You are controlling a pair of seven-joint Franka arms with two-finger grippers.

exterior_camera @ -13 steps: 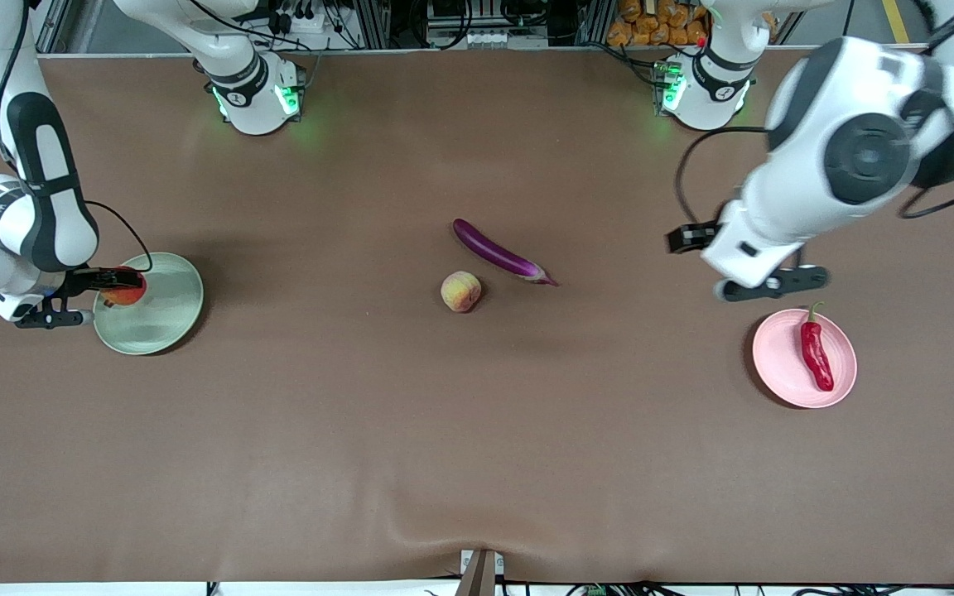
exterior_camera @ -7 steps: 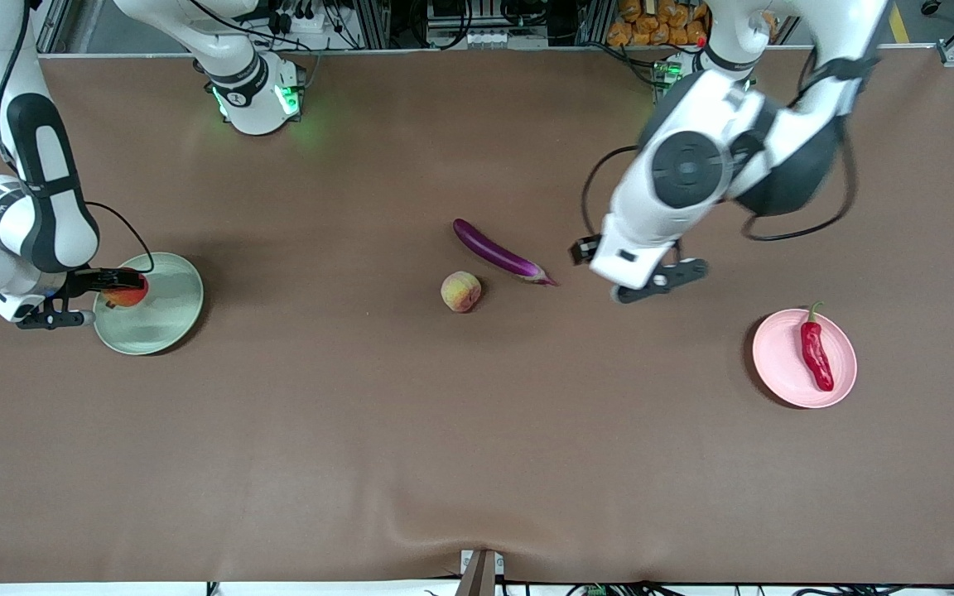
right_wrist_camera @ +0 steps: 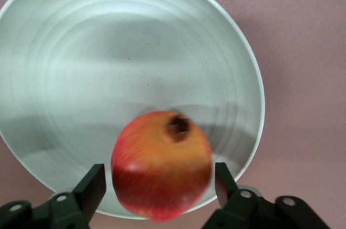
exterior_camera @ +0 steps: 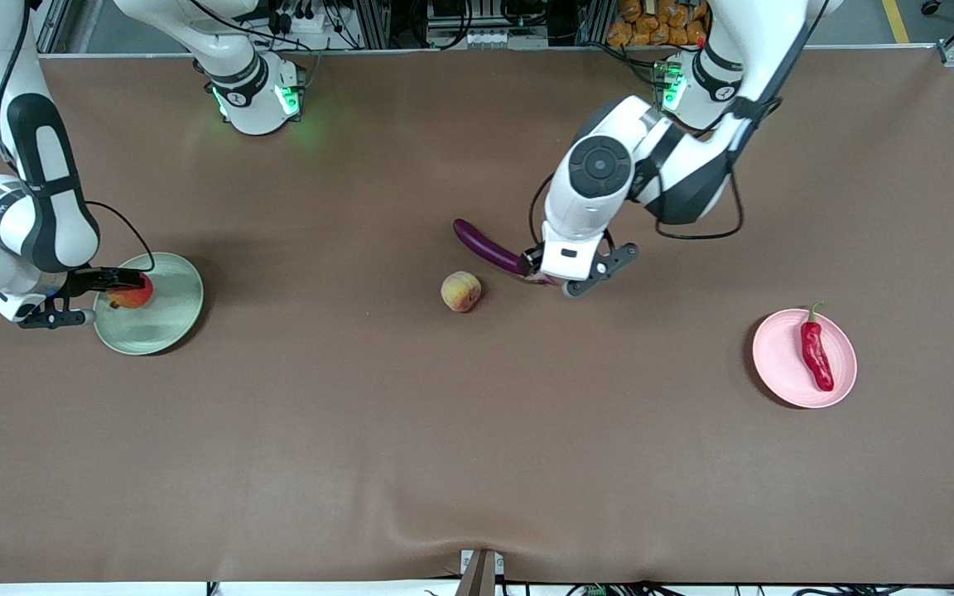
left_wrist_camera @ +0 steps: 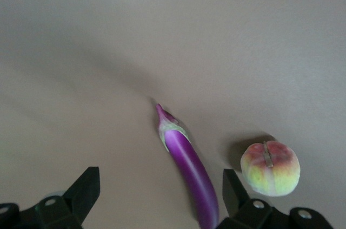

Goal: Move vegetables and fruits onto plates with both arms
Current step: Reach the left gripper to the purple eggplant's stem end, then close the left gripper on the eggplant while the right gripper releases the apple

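Left tool (exterior_camera: 561, 277) hangs open at mid-table; right tool (exterior_camera: 84, 298) apparently parted, low near table's end

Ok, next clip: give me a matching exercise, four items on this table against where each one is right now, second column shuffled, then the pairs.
Things:
1. red chili pepper
2. red fruit
3. eggplant
4. peach

Places:
A. between the right gripper's open fingers, at the green plate
B. on the bare table, beside the eggplant, no gripper around it
C. lying on the pink plate
D. on the table under the open left gripper

Pairs: 1-C, 2-A, 3-D, 4-B
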